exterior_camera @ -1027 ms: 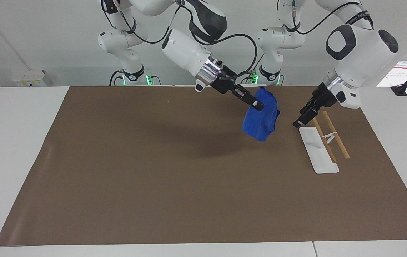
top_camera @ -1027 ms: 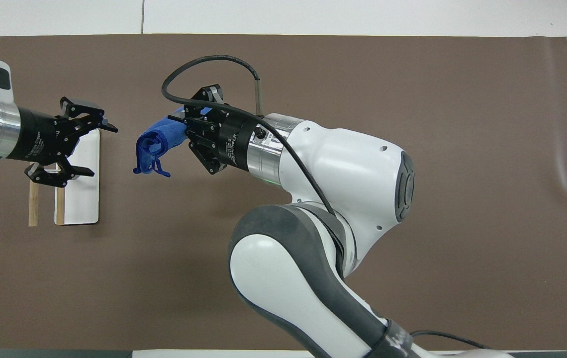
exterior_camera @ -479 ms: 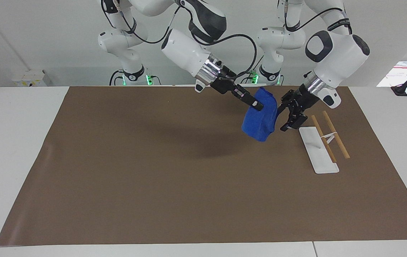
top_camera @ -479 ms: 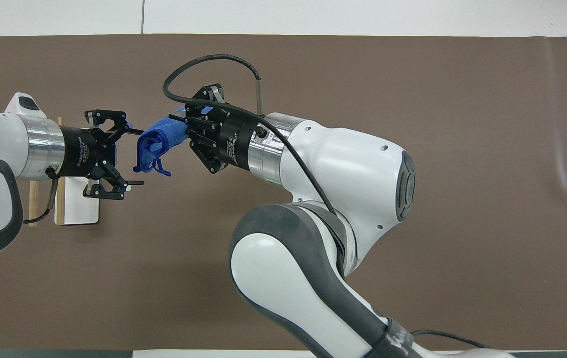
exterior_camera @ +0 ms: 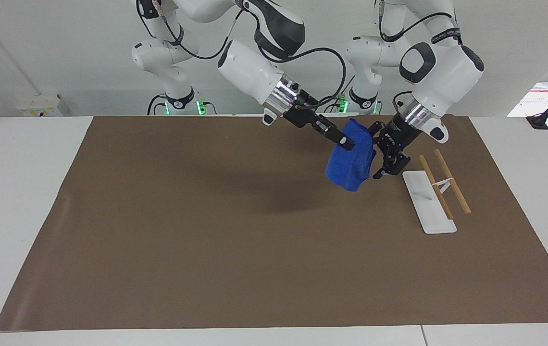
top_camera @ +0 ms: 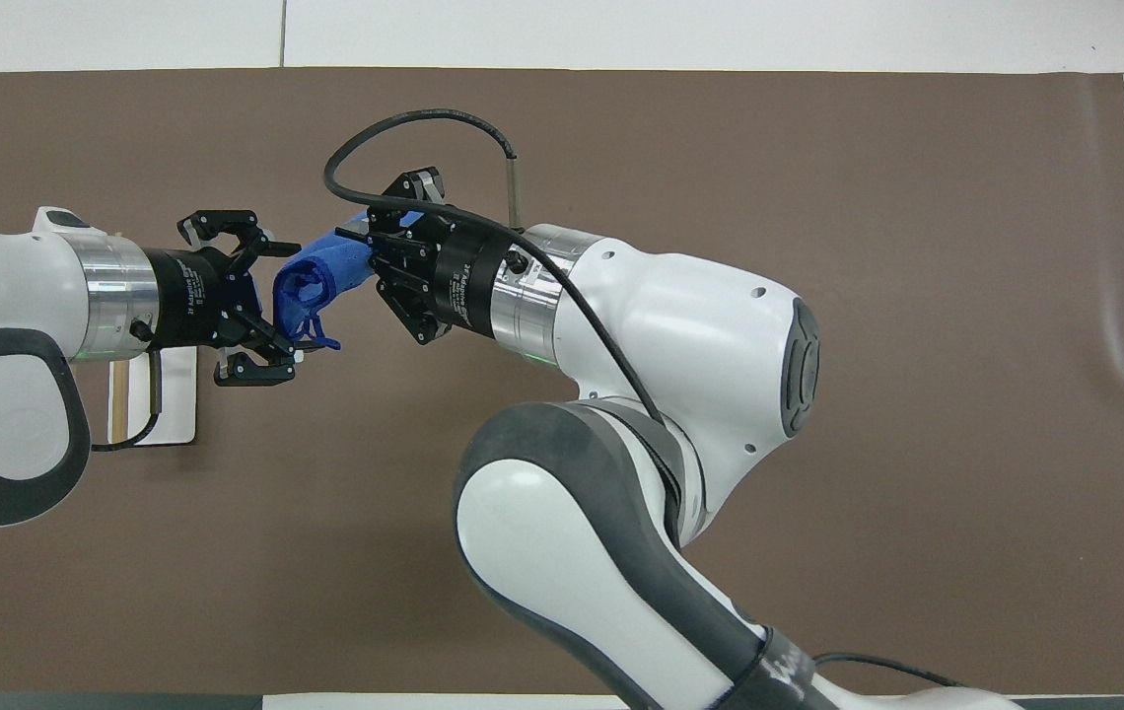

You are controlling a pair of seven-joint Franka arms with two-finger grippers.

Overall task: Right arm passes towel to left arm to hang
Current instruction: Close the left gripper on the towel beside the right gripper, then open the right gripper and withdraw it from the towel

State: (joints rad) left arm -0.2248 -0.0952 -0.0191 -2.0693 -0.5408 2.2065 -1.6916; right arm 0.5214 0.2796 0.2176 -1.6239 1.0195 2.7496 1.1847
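Observation:
The blue towel (exterior_camera: 349,163) hangs bunched in the air over the brown mat, toward the left arm's end of the table; it also shows in the overhead view (top_camera: 311,281). My right gripper (exterior_camera: 345,141) is shut on the towel's upper part and also shows in the overhead view (top_camera: 362,259). My left gripper (exterior_camera: 376,153) is open right beside the towel, its fingers (top_camera: 271,247) spread either side of the towel's free end. I cannot tell whether they touch the cloth.
A white tray (exterior_camera: 429,204) lies on the brown mat (exterior_camera: 206,216) beside the left gripper, with a rack of two wooden sticks (exterior_camera: 453,187) next to it. In the overhead view the left arm covers most of the tray (top_camera: 173,414).
My left gripper has moved from over the tray's end to the towel, still open. The right gripper and the towel have stayed almost still.

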